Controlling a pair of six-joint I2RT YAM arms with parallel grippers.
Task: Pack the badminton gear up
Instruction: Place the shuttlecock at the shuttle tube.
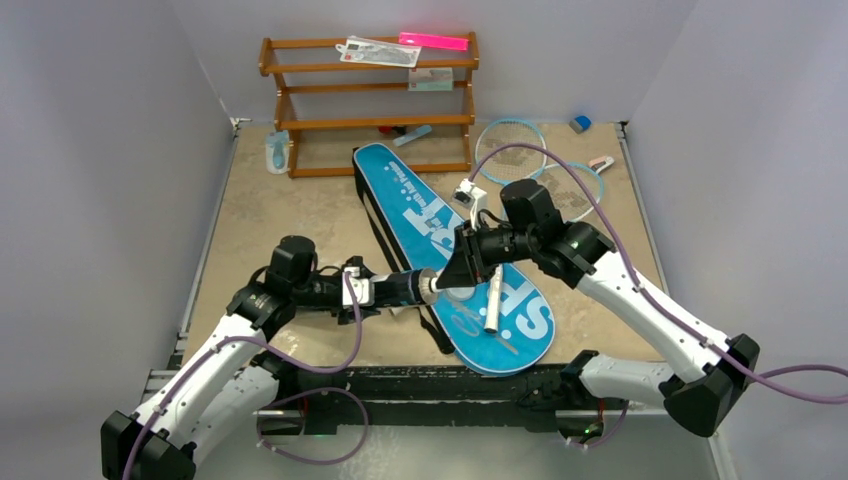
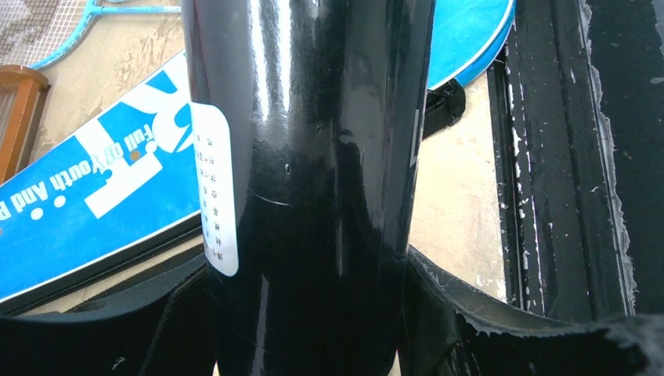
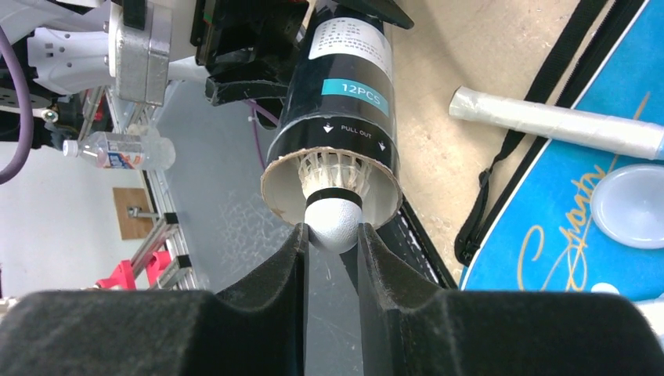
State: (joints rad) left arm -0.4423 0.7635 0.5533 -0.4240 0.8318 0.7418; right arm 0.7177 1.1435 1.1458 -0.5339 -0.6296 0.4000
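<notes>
My left gripper [image 1: 392,290] is shut on the long black tube [image 1: 410,287] and holds it level above the table, open end to the right. In the left wrist view the tube [image 2: 313,157] fills the space between the jaws of the gripper [image 2: 313,321]. My right gripper [image 3: 333,235] is shut on the cork of a white feather shuttlecock [image 3: 333,211], whose feathers sit inside the tube's mouth [image 3: 337,102]. The blue "SPORT" bag [image 1: 440,230] lies flat under them. A white racket handle [image 1: 492,303] rests on the bag. Two light-blue racket heads [image 1: 512,140] lie at the back right.
A brown wooden rack [image 1: 370,100] stands at the back. A round clear cap [image 3: 630,205] lies on the bag [image 3: 579,235]. A small blue [image 1: 580,123] bit lies at the back right, and a pink one on top of the rack. The black table edge [image 2: 556,157] is close to the tube.
</notes>
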